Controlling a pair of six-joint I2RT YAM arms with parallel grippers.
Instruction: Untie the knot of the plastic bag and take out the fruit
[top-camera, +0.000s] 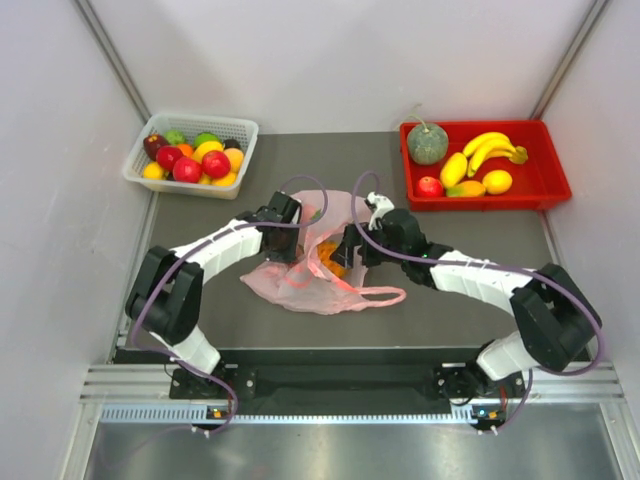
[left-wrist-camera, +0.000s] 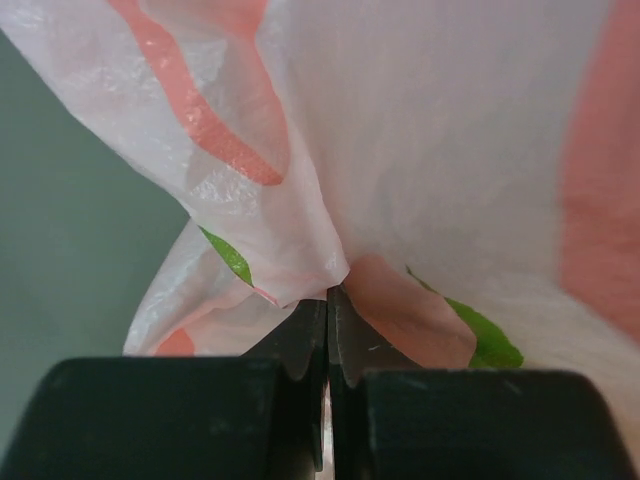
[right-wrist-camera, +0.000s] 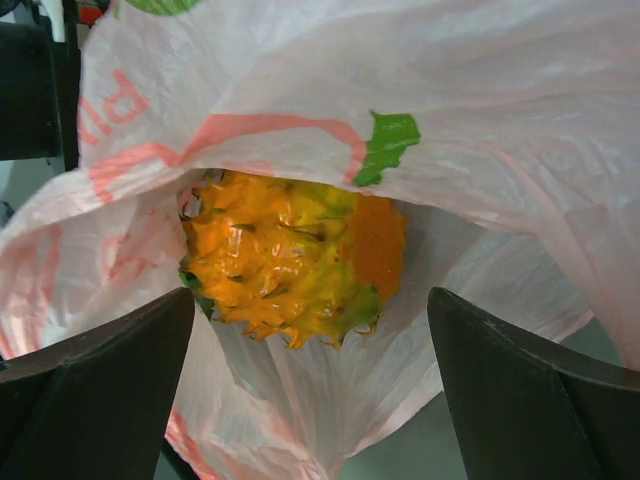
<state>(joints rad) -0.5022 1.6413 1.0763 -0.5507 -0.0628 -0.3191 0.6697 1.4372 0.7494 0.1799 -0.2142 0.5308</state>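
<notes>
Grey table (top-camera: 335, 160): plastic bag (top-camera: 300, 287), white basket (top-camera: 205, 119), red tray (top-camera: 480, 203)

bright even light, faint shadows; plastic bag (left-wrist-camera: 470, 130) softly blurred in wrist close-ups.

the plastic bag (right-wrist-camera: 480, 120) hides the upper edge of the spiky orange fruit (right-wrist-camera: 290, 260).

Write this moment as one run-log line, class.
left gripper: shut on plastic bag | right gripper: open, at bag mouth | spiky fruit: inside bag
</notes>
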